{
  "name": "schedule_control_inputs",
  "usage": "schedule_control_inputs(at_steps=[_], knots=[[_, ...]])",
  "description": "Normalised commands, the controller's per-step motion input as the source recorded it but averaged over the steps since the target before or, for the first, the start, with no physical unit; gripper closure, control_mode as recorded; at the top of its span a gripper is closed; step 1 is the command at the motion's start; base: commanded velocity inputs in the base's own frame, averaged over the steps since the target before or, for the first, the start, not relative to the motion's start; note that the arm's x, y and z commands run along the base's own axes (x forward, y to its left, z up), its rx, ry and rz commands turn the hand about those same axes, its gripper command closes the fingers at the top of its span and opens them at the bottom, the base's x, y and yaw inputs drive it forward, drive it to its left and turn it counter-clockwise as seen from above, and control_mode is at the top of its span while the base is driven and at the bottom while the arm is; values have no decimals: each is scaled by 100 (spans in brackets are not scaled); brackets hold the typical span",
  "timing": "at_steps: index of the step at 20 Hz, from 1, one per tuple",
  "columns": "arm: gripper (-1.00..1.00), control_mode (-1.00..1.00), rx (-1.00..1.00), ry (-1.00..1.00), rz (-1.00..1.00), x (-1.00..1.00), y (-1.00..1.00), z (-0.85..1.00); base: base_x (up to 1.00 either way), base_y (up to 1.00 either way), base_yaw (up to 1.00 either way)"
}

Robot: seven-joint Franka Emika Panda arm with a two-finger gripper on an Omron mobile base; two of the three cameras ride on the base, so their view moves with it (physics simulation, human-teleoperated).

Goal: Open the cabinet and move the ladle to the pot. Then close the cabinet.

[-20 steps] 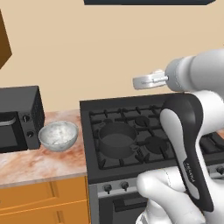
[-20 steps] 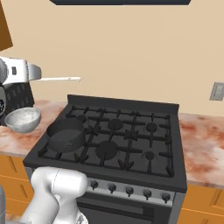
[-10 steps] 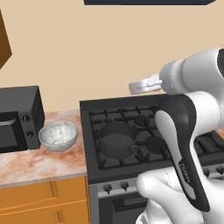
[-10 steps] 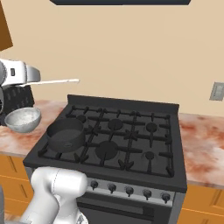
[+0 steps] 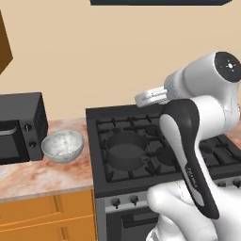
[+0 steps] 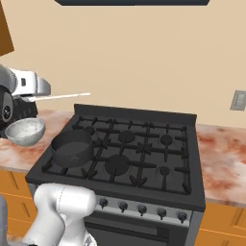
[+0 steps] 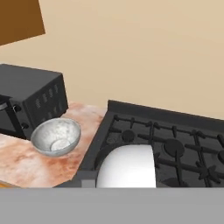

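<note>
Above the gas stove [image 6: 144, 144], the ladle [image 6: 60, 96] hangs level in the air, handle pointing across the burners; gripper grip can't be made out. The pot [image 5: 124, 149] sits on the front-left burner, silver bowl [image 5: 62, 145] beside the stove.

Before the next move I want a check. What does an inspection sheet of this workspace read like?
Surface: black stove set in a marbled counter.
Job's things: pot on the front left burner, nothing in it; ladle in the air, not in the pot; cabinet door looks swung open.
Clutter: speckled bowl on the counter beside the stove.
Grippers: gripper holds the ladle above the stove.
Cables: nothing seen.
Surroundings: microwave, wall outlet, hood, orange drawers.
</note>
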Motion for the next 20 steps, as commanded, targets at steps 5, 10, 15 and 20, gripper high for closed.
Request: schedule_control_inputs(at_steps=[5, 10, 15, 20], knots=[[100, -100, -5, 8, 0, 30, 0, -34, 0, 0, 0], [100, -100, -4, 11, 0, 30, 0, -27, 0, 0, 0], [100, -100, -8, 13, 0, 38, 0, -34, 0, 0, 0], [100, -100, -9, 10, 0, 27, 0, -39, 0, 0, 0]])
